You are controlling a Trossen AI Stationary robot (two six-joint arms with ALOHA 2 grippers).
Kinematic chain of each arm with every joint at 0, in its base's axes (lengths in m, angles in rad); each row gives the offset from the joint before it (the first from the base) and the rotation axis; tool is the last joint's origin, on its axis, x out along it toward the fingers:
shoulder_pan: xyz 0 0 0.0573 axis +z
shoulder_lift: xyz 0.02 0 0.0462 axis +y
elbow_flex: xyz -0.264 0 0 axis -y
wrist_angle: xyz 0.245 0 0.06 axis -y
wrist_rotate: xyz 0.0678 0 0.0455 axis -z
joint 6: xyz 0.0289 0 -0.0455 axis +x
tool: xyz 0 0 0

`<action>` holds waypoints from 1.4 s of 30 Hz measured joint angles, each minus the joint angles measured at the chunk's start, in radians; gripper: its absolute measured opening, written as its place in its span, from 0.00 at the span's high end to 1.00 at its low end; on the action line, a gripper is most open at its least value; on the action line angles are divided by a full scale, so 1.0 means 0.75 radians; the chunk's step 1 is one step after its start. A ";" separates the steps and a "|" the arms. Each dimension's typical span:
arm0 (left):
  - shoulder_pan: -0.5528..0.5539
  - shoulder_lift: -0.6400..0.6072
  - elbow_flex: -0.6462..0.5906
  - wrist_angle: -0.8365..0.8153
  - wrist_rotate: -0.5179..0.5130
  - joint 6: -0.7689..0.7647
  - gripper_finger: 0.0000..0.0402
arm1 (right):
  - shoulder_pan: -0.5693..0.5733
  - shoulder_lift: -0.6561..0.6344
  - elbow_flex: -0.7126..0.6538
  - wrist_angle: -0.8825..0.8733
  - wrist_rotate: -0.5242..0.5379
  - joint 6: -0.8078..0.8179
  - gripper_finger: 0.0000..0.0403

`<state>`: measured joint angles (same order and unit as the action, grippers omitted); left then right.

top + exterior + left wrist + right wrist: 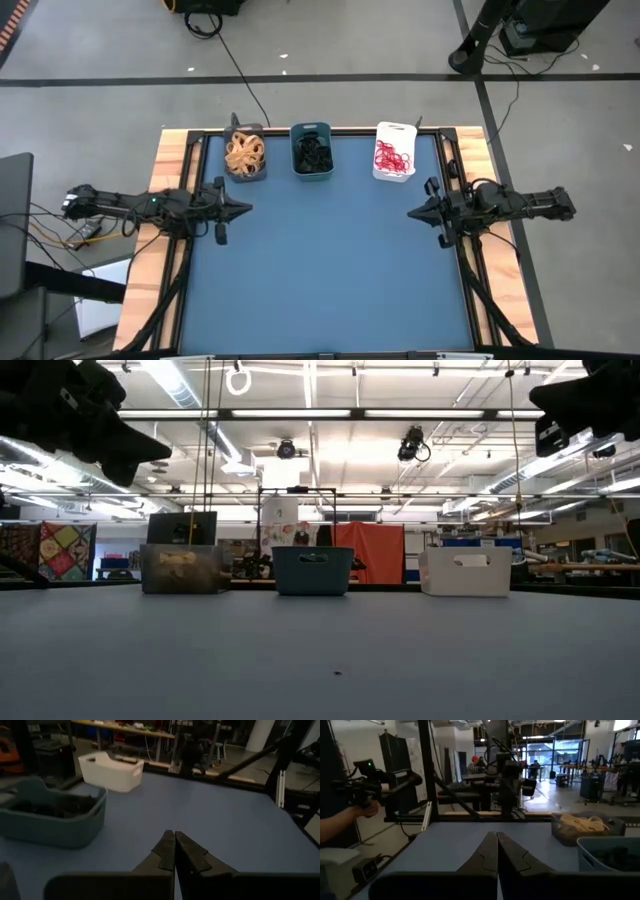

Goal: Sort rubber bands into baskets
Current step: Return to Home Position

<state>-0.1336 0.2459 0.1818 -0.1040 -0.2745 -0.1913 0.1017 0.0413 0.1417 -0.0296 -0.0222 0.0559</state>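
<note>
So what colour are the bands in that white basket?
Red rubber bands, in the white basket; clearest in the high view.

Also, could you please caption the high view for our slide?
Rubber bands sorted by colour into three baskets; left gripper and right gripper shut, idle.

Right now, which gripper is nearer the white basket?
Right. The right gripper is at the right side of the table, just in front of the white basket; the left gripper is across at the left side.

Three baskets (312,572), two grippers (246,208), one blue table (320,275).
</note>
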 joint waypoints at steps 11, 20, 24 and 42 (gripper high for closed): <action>-0.048 -0.007 -0.091 0.060 0.004 -0.028 0.98 | 0.001 -0.051 0.001 -0.150 0.003 0.026 0.99; -0.070 -0.016 -0.098 0.091 -0.012 0.025 0.98 | 0.001 -0.051 0.000 -0.122 0.028 0.006 0.99; -0.070 -0.016 -0.191 0.312 -0.016 0.071 0.98 | 0.001 -0.050 -0.058 0.062 -0.002 0.058 0.99; -0.069 -0.095 -0.219 0.298 0.062 0.063 0.98 | -0.001 -0.049 -0.181 0.140 0.037 0.088 0.99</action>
<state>-0.1856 0.1749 0.0175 0.1197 -0.2279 -0.1439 0.1013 0.0048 0.0058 0.0751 0.0059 0.1220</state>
